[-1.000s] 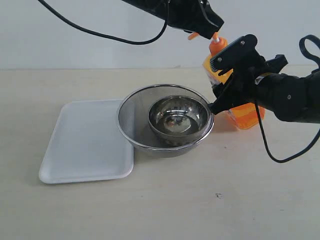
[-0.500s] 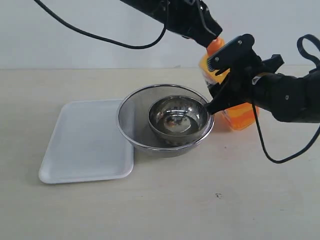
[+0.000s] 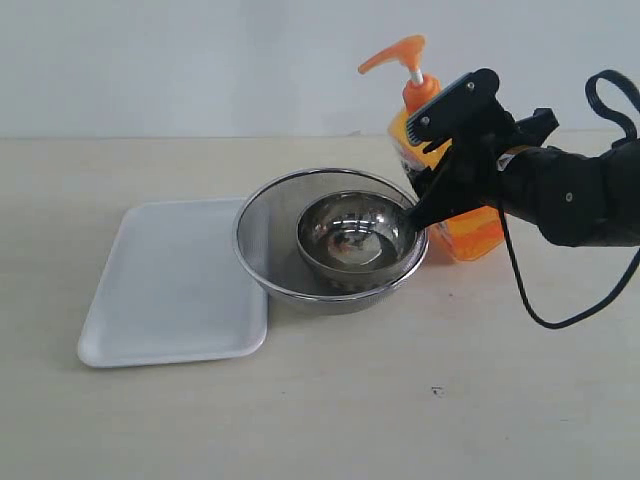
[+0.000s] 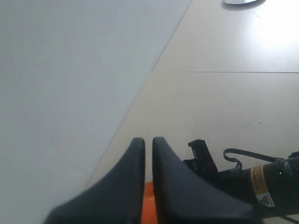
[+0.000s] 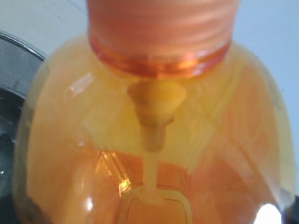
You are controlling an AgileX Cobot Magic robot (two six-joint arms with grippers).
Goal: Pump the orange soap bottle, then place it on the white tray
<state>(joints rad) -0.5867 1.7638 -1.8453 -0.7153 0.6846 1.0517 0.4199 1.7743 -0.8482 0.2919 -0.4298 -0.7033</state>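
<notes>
The orange soap bottle [image 3: 470, 232] is held tilted, its top leaning to the left, behind the strainer's right side, its orange pump head [image 3: 400, 52] raised on the white stem. My right gripper [image 3: 437, 150] is shut on the bottle's body from the right. The bottle's shoulder and neck [image 5: 154, 140] fill the right wrist view. My left gripper [image 4: 148, 140] is out of the exterior view; its fingers stand shut above a strip of orange [image 4: 147, 205], holding nothing. The white tray [image 3: 170, 290] lies flat at the left, with nothing on it.
A round steel mesh strainer [image 3: 262, 240] with a steel bowl [image 3: 355, 235] inside sits between tray and bottle, overlapping the tray's right edge. Its rim [image 5: 18, 60] shows beside the bottle. The right arm's black cable [image 3: 530, 300] loops over the table.
The left arm, which was pressing down on the pump head, has pulled away out of the exterior view. The pump head has come back up. The right gripper keeps its hold.
</notes>
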